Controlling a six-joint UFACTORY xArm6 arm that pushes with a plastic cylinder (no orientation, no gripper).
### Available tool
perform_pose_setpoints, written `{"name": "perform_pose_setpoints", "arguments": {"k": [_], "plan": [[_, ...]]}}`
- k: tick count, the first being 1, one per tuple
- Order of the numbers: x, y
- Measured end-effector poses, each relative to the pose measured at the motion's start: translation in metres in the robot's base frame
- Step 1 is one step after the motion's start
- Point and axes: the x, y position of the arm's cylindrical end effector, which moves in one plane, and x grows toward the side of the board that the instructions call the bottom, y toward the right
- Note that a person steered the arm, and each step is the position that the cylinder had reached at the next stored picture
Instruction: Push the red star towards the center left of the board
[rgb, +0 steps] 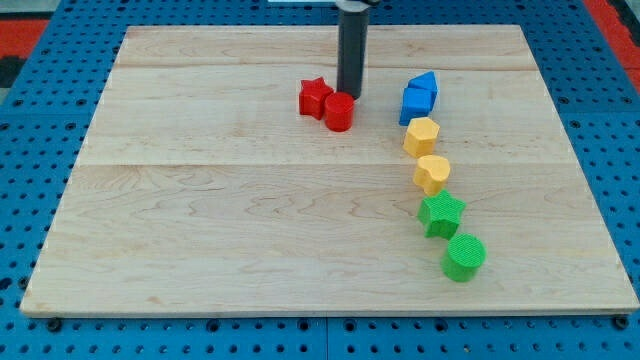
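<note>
A pale wooden board (250, 230), made of long planks with fine grain, fills most of what I see. Around it on every side lies a blue perforated base (40, 60), with patches of red (610, 15) at the view's top corners. Light falls evenly.

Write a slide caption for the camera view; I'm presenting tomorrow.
My tip sits just behind the red cylinder, beside the red star.

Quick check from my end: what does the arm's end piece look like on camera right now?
All that shows is a straight, smooth rod, dark grey to black, round in section, and part of its light grey and black mount at the view's top. No cables, markings or fingers are visible. My tip is plain and blunt, the same dark colour as the shaft above it. The arm itself is out of frame.
</note>
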Motion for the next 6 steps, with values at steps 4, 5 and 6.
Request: {"name": "perform_pose_setpoints", "arguments": {"k": [4, 5, 6], "plan": [[-0.041, -0.147], [-0.024, -0.126], [-0.008, -0.099]]}}
